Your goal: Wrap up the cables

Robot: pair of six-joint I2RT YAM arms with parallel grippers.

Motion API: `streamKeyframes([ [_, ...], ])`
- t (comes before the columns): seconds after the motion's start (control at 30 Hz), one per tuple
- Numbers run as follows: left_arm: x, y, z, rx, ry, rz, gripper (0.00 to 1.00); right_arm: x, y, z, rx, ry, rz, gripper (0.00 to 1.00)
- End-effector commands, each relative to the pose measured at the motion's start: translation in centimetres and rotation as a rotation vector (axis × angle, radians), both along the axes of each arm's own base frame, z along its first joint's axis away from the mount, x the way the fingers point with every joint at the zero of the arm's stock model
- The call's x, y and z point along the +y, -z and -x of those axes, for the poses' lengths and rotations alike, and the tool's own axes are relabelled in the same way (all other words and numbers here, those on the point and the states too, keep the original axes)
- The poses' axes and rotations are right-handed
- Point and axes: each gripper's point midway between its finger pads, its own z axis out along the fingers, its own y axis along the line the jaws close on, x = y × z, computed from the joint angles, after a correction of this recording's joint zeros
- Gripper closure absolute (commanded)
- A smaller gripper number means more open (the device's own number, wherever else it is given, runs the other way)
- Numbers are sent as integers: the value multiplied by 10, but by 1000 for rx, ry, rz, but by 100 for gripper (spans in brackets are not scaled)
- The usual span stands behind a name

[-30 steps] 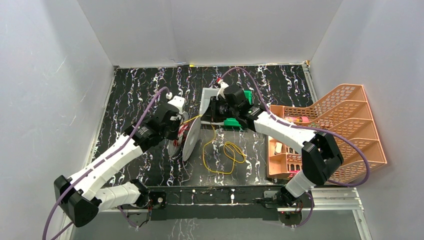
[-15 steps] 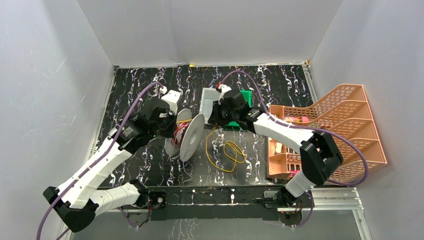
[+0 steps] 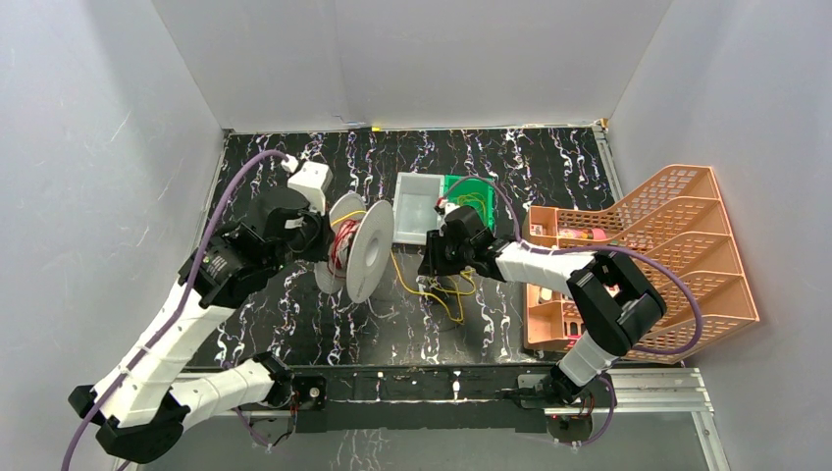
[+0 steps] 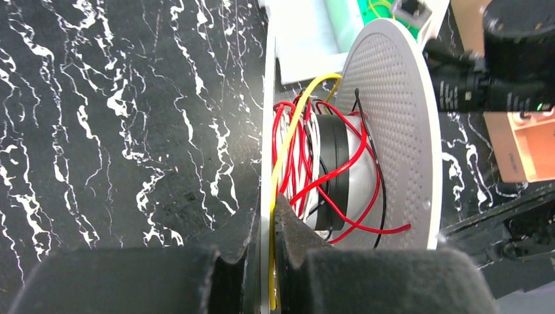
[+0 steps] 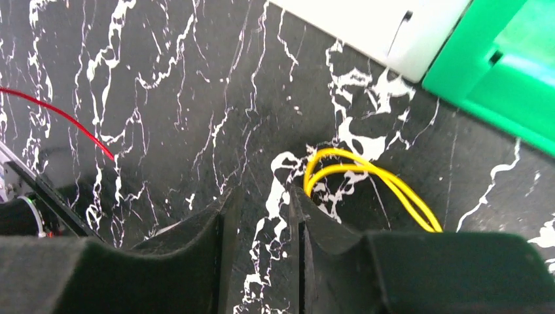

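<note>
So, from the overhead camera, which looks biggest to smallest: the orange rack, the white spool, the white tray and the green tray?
1. orange rack
2. white spool
3. white tray, near the spool's size; the spool is held tilted, so that pair is unsure
4. green tray, partly hidden

- desk (image 3: pixel 549 167): black top with white marble veins, carries the tray, box and rack
- spool (image 3: pixel 371 250): white, two perforated round flanges, held up off the desk by the left gripper, left of centre
- red wire (image 4: pixel 307 163): wound loosely round the spool hub, loops sagging between the flanges
- black wire (image 4: pixel 366 140): thin, runs across the hub beside the red
- white tray (image 3: pixel 417 206): shallow, rectangular, behind the spool near desk centre
- green box (image 3: pixel 471 194): touching the tray's right side
- orange rack (image 3: pixel 687 226): tiered mesh file rack at the right edge, tilted outward
- pink item (image 3: pixel 592 235): small, in a rack tier, unclear what
- metal rail (image 3: pixel 432 385): along the near desk edge
</note>
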Motion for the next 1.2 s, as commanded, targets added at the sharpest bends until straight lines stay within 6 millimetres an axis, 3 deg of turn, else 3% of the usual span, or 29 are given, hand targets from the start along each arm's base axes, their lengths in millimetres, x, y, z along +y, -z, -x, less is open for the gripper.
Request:
streamKeyframes([
  [0.0, 10, -50, -7, -131, -84, 97, 100, 12, -16, -2, -31, -3, -115, 57],
  [0.2, 16, -73, -16, -197, -132, 107, 100, -3, -29, 5, -94, 12, -122, 49],
  [0.47, 17, -88, -25, -242, -148, 92, 100, -53, -57, -3, -287, 126, -1, 39],
  [0.57, 17, -93, -27, -251, -151, 94, 100, -61, -72, 4, -353, 106, -18, 37],
  [0.67, 18, -97, -28, -259, -156, 93, 100, -61, -88, 18, -406, 35, -73, 37],
  [0.8, 19, -99, -30, -268, -163, 81, 100, -49, -93, 47, -436, -102, -202, 35],
  [0.93, 18, -97, -31, -262, -166, 87, 100, -40, -82, 65, -442, -179, -270, 34],
  [1.1, 17, -100, -31, -265, -173, 109, 100, -26, -73, 69, -464, -211, -321, 33],
  [1.17, 17, -100, -31, -261, -175, 108, 100, -24, -58, 74, -469, -228, -325, 33],
])
